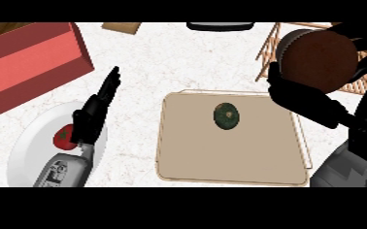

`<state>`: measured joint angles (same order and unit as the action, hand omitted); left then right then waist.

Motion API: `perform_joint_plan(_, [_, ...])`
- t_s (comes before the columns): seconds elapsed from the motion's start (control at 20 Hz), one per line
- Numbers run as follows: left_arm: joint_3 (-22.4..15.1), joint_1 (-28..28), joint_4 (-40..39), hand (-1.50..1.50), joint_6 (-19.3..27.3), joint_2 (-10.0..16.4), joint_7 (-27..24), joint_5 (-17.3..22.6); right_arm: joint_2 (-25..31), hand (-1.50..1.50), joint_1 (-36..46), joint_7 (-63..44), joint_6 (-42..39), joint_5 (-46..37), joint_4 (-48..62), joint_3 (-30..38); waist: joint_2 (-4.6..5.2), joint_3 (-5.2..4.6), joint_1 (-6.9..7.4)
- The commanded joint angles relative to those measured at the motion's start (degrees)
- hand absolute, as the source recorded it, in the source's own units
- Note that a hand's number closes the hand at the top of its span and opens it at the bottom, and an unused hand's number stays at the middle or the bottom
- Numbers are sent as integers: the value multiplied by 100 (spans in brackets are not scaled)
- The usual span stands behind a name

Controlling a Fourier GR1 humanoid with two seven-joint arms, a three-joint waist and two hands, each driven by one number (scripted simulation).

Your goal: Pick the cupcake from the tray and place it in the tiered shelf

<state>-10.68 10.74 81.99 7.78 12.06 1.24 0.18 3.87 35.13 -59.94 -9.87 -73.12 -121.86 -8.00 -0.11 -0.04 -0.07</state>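
Note:
The cupcake (319,60) appears as a large brown round shape at the upper right, lifted close to the view. My right hand (305,99) is shut on it, with dark fingers curled along its left and lower sides. It hangs over the wooden tiered shelf (269,43), whose slats show just left of it; most of the shelf is hidden behind it. The beige tray (229,160) lies in the middle, below and left of the cupcake. My left hand (97,109) is open with straight fingers pointing up, over the edge of a white plate (32,140).
A dark green oval fruit (226,115) lies on the tray's upper part. A red fruit (64,136) sits on the white plate. A red box (39,60) fills the upper left. A small wooden board (122,27) and a black object (220,26) lie at the far edge.

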Motion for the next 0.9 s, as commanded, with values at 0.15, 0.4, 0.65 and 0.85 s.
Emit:
perform_joint_plan(0.15, [151, 17, 46, 0, -207, 4, 60, 35, 404, 150, 973, -35, -492, 247, 647, 1124, 8, 1, 16])
perform_joint_plan(0.4, [240, -51, -96, 0, -290, -41, -90, -26, 693, 150, 1449, -25, -617, 153, 966, 1356, 5, 0, 24])
perform_joint_plan(0.65, [318, -286, 167, 0, -421, 48, -196, -48, 1297, 150, 1170, 931, 38, 544, 1660, 2051, 10, 4, 39])
perform_joint_plan(0.85, [225, -24, 154, 0, -273, -219, 159, -189, 1598, 150, 1181, 1236, 63, 409, 1884, 1861, 8, 4, 29])
